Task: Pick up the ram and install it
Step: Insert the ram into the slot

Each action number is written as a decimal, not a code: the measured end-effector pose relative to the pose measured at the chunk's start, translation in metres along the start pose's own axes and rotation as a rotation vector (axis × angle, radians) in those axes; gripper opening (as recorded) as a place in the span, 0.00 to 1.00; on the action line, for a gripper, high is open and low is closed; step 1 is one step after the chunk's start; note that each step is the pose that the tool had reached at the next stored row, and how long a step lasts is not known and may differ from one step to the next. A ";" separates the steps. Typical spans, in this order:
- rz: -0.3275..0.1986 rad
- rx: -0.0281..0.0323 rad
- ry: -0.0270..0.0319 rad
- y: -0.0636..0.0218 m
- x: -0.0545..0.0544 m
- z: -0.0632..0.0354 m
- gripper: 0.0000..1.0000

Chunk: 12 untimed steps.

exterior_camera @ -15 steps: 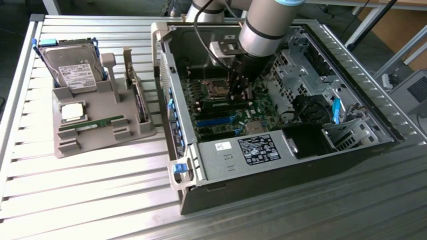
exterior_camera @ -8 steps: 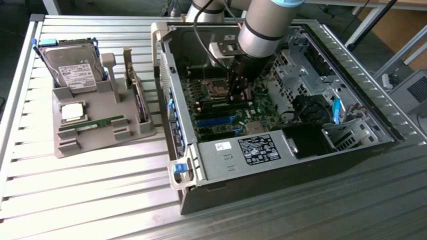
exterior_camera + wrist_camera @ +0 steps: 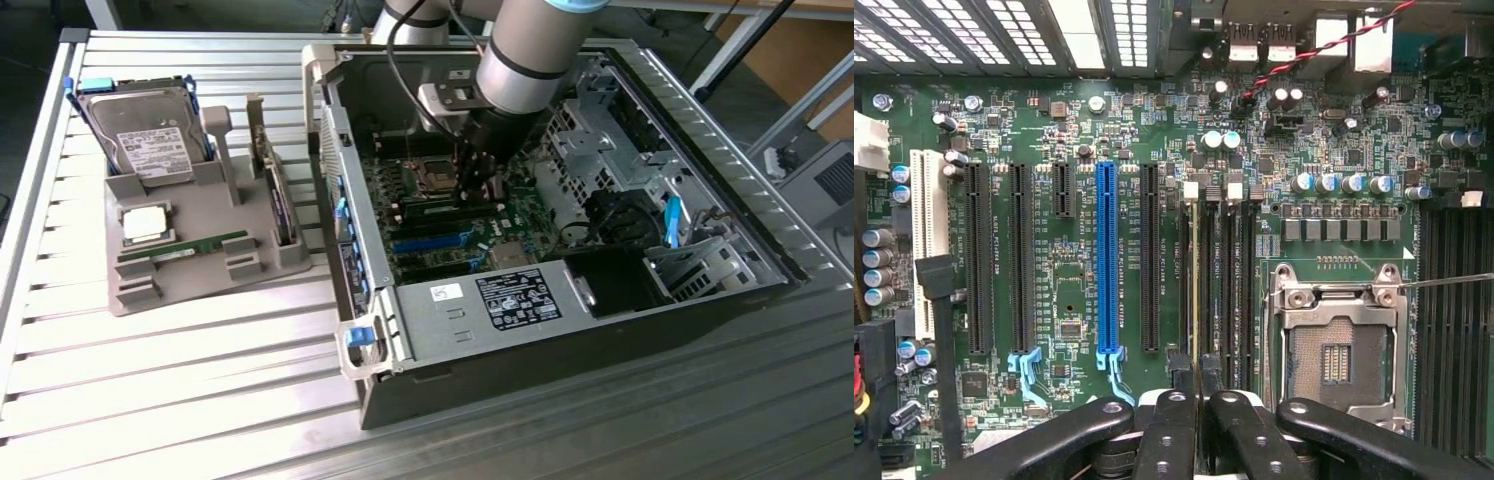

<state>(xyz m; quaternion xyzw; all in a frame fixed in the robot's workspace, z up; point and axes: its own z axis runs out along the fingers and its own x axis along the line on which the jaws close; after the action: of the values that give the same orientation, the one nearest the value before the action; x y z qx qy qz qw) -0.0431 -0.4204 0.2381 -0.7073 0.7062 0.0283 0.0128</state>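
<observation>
Reaching down into the open computer case (image 3: 747,215), the gripper (image 3: 478,188) hung over the motherboard (image 3: 1064,290) beside the CPU socket (image 3: 1336,345). Its fingers (image 3: 1172,430) were nearly closed on the ram (image 3: 1198,300), which stood edge-on in a memory slot between them. Another green stick (image 3: 180,250) lay on the grey tray (image 3: 200,215) outside.
</observation>
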 end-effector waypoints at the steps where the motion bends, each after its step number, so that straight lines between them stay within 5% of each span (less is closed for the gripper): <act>1: 0.000 -0.0001 0.0003 0.0000 0.000 -0.0001 0.11; 4: 0.000 -0.0002 0.0054 0.0000 0.000 0.0000 0.11; 12: 0.000 0.0000 0.0052 0.0000 0.000 0.0012 0.11</act>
<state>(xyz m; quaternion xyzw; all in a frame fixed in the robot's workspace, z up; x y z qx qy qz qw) -0.0431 -0.4204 0.2370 -0.7073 0.7063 0.0265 0.0110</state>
